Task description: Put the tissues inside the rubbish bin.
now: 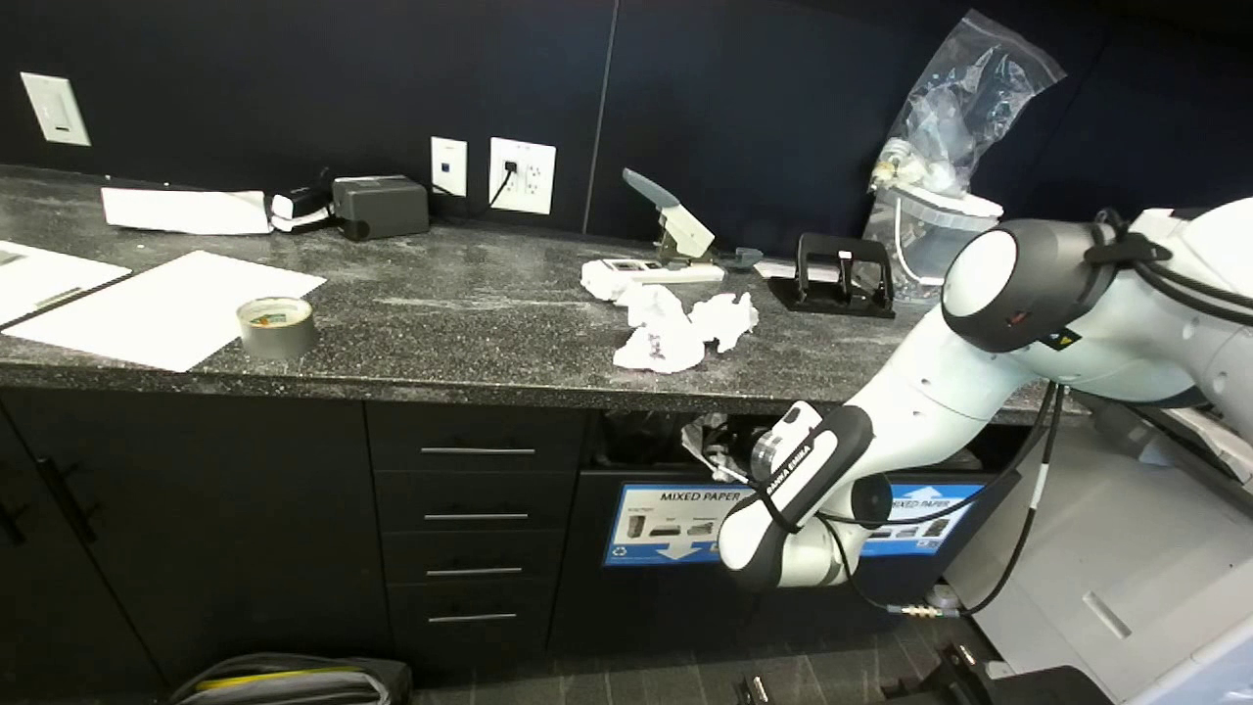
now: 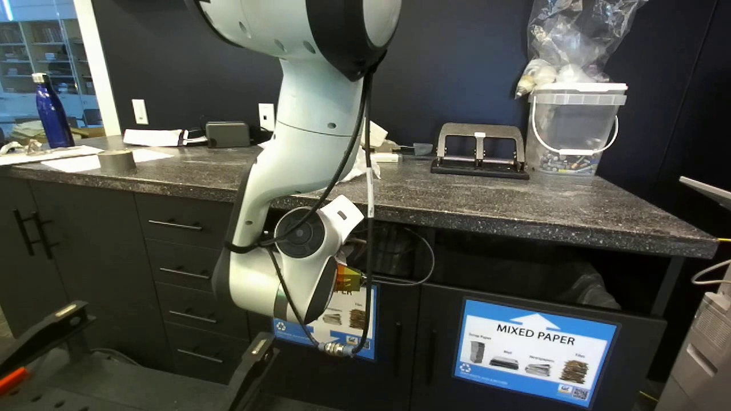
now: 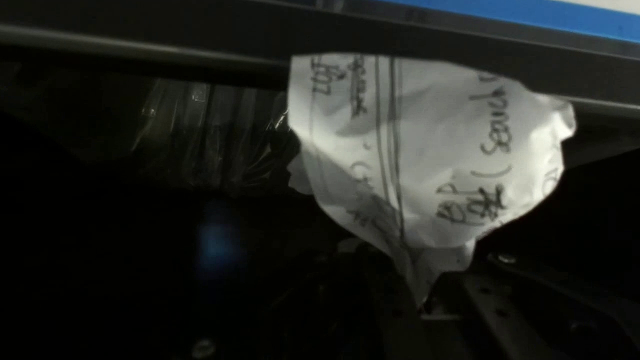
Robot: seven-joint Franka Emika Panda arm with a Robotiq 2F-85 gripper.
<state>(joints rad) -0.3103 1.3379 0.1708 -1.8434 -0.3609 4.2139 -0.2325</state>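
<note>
In the wrist view the gripper (image 3: 425, 298) is clamped on the narrow, gathered end of a wad (image 3: 430, 150), which sits at the mouth of the bin (image 1: 636, 448); whether it is fully inside cannot be told. More wads (image 1: 666, 333) lie on the counter (image 1: 470, 333). They look like thin crumpled paper, so they should be nearly weightless, soft and springy, unlikely to slip from a light pinch but apt to tear or snag on an edge. A bunched fold near the middle seems the best hold, since a loose corner could let the paper unfurl. Sideways handwriting covers the held wad; one word looks like "Search", the rest is unclear. The sign (image 2: 537, 351) reads "MIXED PAPER", with "Mail", "Newspapers" and "Files" smaller; the arm (image 1: 920, 382) bears "EMIKA".
</note>
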